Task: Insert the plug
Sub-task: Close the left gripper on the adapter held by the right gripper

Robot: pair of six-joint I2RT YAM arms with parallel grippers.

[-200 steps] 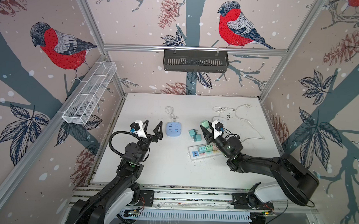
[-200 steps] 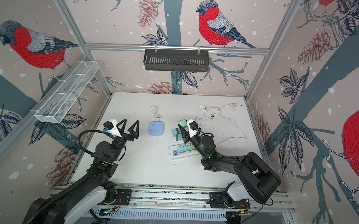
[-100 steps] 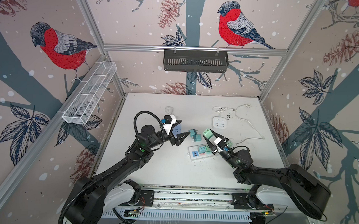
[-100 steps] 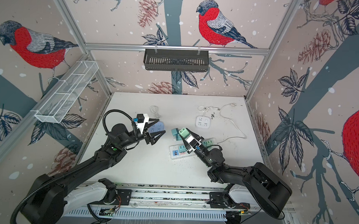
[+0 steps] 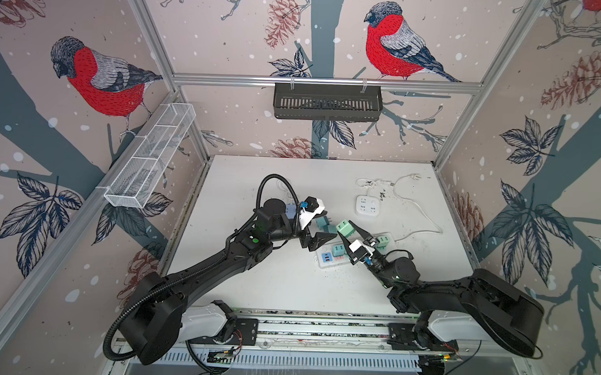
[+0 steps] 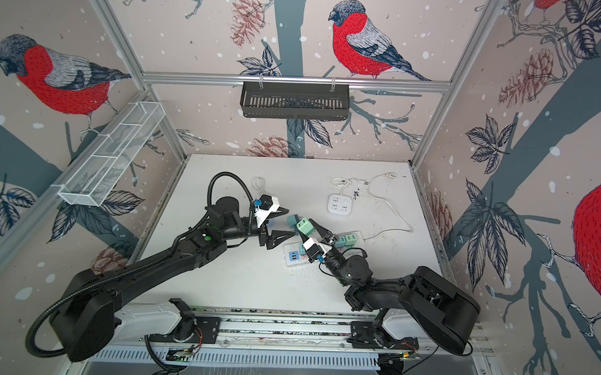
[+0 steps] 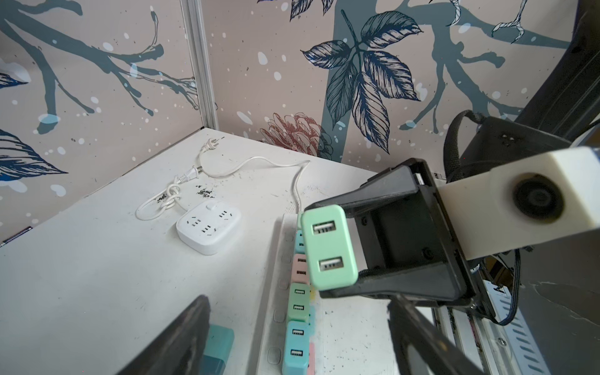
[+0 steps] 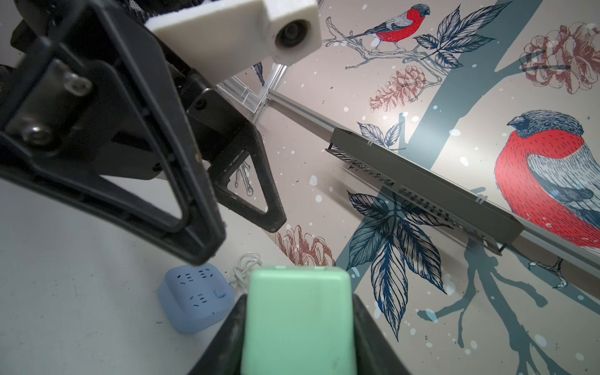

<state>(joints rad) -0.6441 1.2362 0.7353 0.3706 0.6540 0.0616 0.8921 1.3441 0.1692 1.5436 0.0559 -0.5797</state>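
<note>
Your left fingers (image 5: 320, 238) have swung in to centre and stand wide, empty. The mint charger plug (image 7: 328, 246) hangs just ahead of them, long axis seemingly crosswise to their gap, clamped between your right fingers (image 7: 383, 191).

The green plug (image 6: 304, 226) between the right fingers (image 6: 321, 230)

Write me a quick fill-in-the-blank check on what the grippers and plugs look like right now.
1. The right gripper is shut on a mint-green charger with ____ USB ports.
2. The left gripper holds nothing; its jaws stand ____.
3. Seen from the right wrist, the square power strip on the table is ____ in colour.
4. The other square power strip, nearer the table's far right corner, is ____ in colour.

Missing words: two; open; blue; white.
</note>
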